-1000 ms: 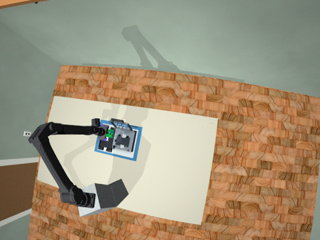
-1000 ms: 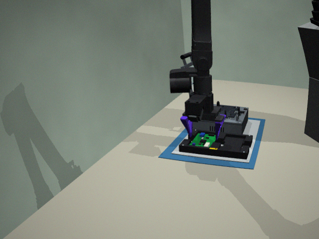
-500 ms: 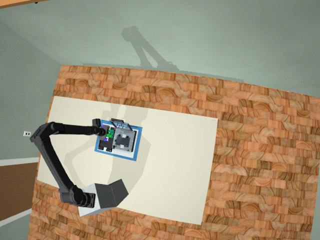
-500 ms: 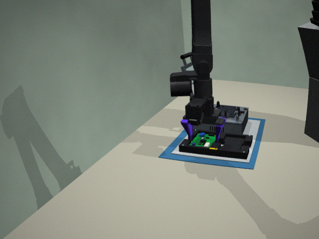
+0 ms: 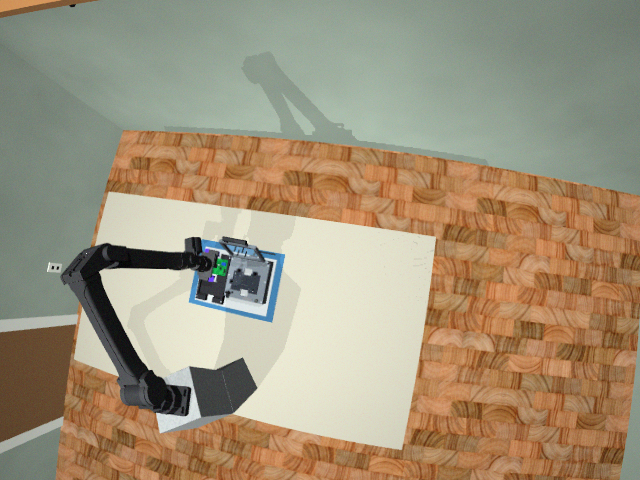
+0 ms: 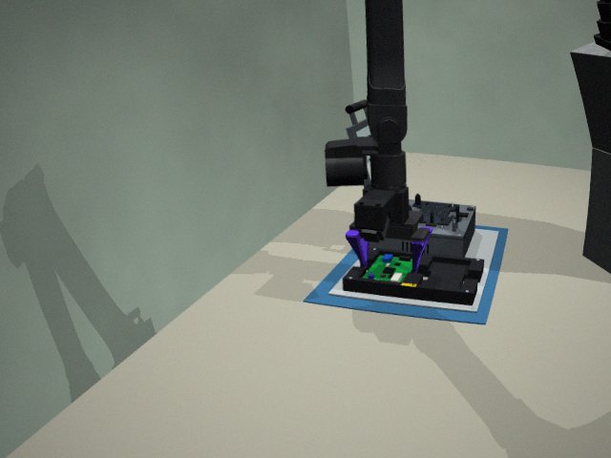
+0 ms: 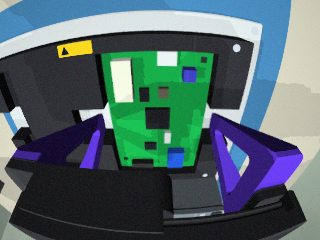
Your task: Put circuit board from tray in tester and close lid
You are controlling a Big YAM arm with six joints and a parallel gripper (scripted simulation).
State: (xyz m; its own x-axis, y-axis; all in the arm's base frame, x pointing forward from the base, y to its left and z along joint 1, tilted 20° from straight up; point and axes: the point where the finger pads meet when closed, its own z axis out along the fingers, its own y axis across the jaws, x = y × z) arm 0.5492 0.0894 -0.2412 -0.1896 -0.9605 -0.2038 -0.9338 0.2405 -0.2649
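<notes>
The green circuit board [image 5: 221, 267] [image 6: 389, 268] [image 7: 160, 110] lies face up in one pocket of the black tray [image 5: 206, 298] [image 6: 419, 290] [image 7: 54, 80]. Its white connector [image 6: 395, 278] [image 7: 123, 80] is at the end beside the tray's yellow label [image 7: 75, 48]. My gripper [image 5: 219, 264] [image 6: 389, 264] [image 7: 157, 119] is open, low over the board, with one purple finger on each side of its long edges; nothing is between them but the board lying in its pocket. The grey tester [image 5: 250, 281] [image 6: 444, 221] stands beside the tray with its lid [image 5: 240, 248] [image 6: 357, 129] raised.
Tray and tester sit on a white plate on a blue mat [image 5: 276, 291] [image 6: 488, 276] [image 7: 200, 0]. The tray's second pocket [image 5: 209, 294] [image 6: 446, 273] is empty. The arm's base [image 5: 206, 392] stands at the table's near edge. A wall runs close on the left in the exterior view.
</notes>
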